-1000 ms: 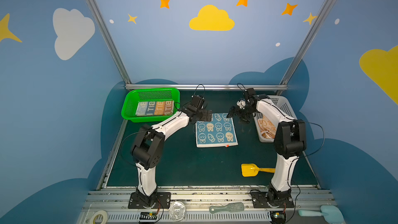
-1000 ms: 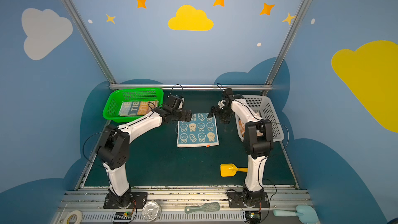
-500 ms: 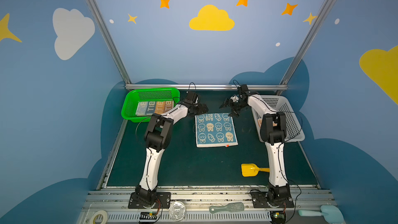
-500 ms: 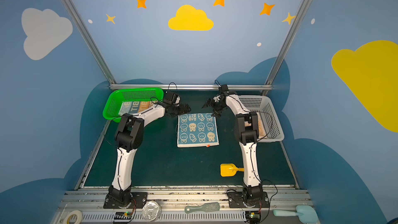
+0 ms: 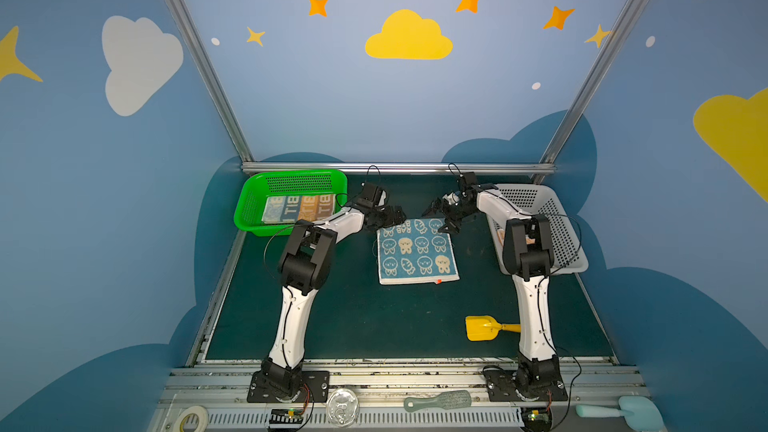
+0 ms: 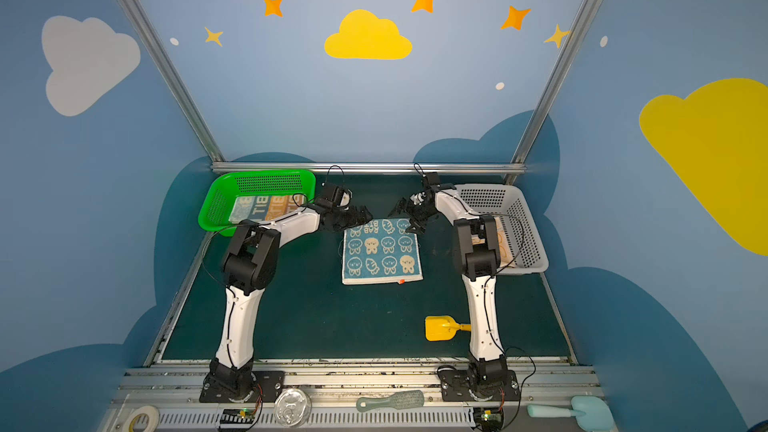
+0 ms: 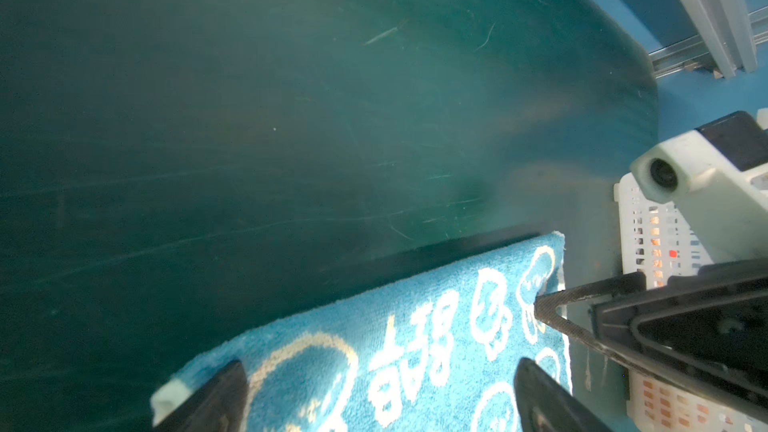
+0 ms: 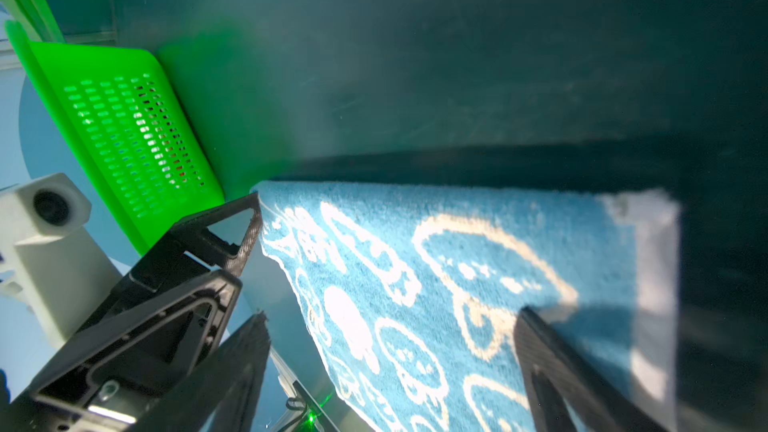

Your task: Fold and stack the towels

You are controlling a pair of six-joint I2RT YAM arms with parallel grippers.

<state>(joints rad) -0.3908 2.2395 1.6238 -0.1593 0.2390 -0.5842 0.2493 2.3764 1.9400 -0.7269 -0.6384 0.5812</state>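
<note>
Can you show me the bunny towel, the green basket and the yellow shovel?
bunny towel [image 5: 417, 251]: in a top view, on its middle, among the bunnies.
green basket [image 5: 299, 183]: in a top view, on its back wall.
shovel [image 5: 480, 328]: in a top view, on its yellow scoop.

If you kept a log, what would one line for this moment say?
blue towel: flat on mat | left gripper: open at its far-left corner | right gripper: open at its far-right corner
</note>
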